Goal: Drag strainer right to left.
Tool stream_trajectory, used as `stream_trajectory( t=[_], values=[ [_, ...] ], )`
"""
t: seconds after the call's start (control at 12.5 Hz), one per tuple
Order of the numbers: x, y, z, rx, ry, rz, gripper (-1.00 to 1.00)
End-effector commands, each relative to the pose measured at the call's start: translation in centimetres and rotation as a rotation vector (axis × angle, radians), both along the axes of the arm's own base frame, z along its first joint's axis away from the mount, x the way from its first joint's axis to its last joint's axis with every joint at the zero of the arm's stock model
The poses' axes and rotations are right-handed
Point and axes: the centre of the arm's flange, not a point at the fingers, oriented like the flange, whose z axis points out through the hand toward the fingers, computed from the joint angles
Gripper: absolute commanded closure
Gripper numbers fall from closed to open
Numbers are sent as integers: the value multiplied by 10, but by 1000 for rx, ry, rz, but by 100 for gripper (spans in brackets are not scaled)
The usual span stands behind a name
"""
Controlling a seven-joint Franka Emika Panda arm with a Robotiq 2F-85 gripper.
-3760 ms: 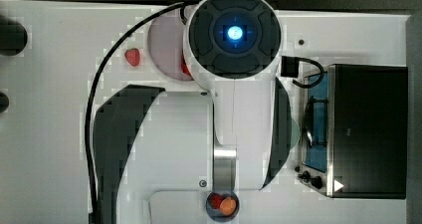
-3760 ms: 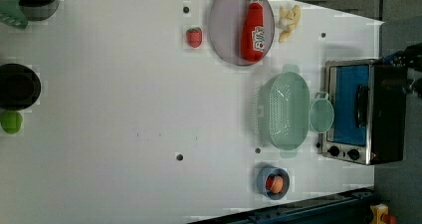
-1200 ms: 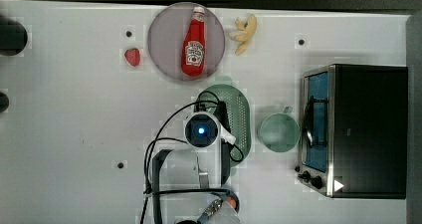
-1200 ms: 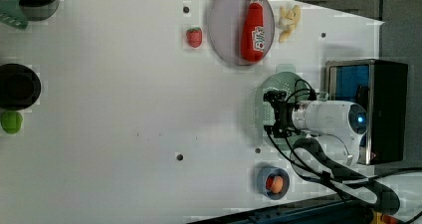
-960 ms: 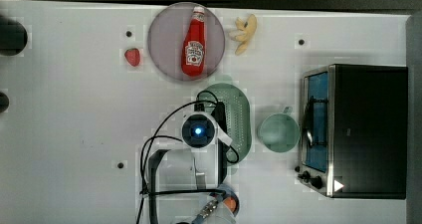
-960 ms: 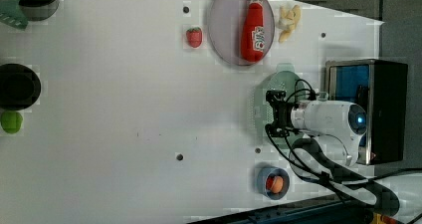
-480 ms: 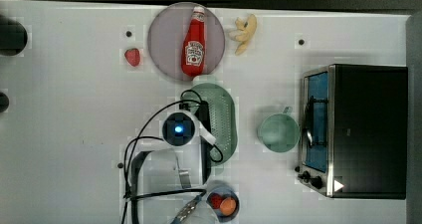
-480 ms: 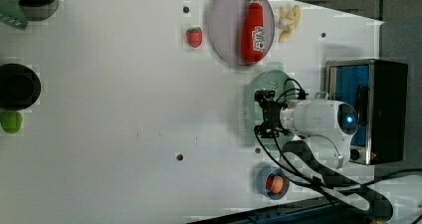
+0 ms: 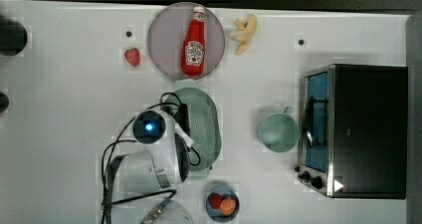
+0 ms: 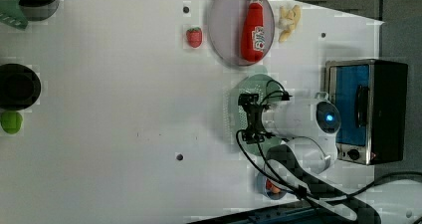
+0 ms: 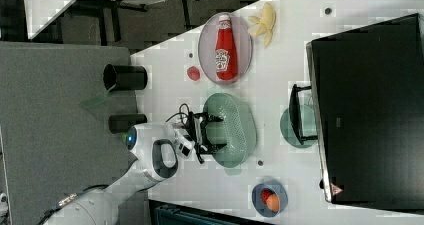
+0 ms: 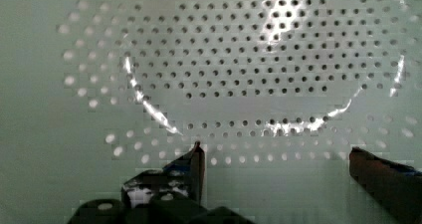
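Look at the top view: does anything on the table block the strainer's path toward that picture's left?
Nothing visible does. Left of the strainer the white table lies bare; the strawberry sits farther up, off a straight path. The hand is at the strainer.

Pale sage-green oval strainer (image 9: 206, 127), finely perforated centre, smooth rim, lying flat and upright, open side up, mid-desk (image 9: 64, 109)
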Motion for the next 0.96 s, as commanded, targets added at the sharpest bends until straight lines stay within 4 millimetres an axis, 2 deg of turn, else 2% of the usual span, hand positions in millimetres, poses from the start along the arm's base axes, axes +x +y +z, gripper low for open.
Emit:
stream_trajectory(
  t=[0.08, 0.48, 0.96],
  values=[
    [8, 36, 6, -11, -18, -77, -100],
    [12, 101, 3, 9, -35, -99, -100],
    [19, 154, -1, 30, -11, -103, -100]
  ],
)
